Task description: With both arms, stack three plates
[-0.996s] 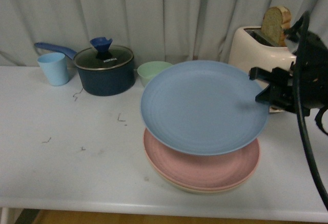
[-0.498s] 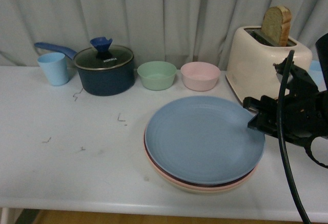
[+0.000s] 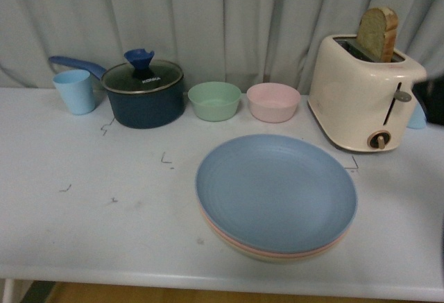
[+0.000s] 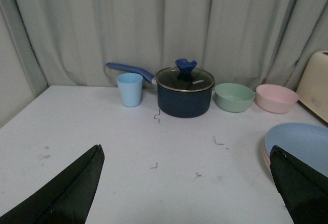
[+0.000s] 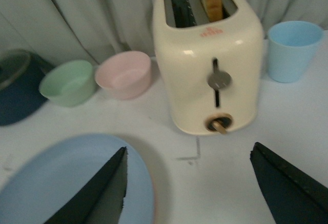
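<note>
Plate stack: the blue plate (image 3: 276, 192) lies on top, flat and centred on the stack. The pink plate (image 3: 223, 233) shows only as a thin rim beneath it, and the cream plate (image 3: 272, 257) as a thinner rim at the bottom. The stack rests on the white table (image 3: 90, 213), toward the near edge, in front of the bowls and the toaster.

Left gripper (image 4: 187, 188): seen only in the left wrist view. Its two black fingers (image 4: 66, 193) stand wide apart with nothing between them. It hangs above bare table, to the left of the stack; the blue plate edge shows just beside one finger.

Right gripper (image 5: 187, 188): seen in the right wrist view. Its fingers (image 5: 97, 196) are spread wide and hold nothing. It is clear of the stack, facing the toaster (image 5: 207, 55). In the front view only a dark blur at the right edge may belong to this arm; that cannot be confirmed.

Back row, left to right: blue cup (image 3: 74, 91), dark pot (image 3: 144, 95) with glass lid and blue handle, green bowl (image 3: 215, 100), pink bowl (image 3: 273, 102), toaster holding a bread slice (image 3: 379, 34). A second blue cup (image 5: 292, 49) stands beside the toaster on its far side
</note>
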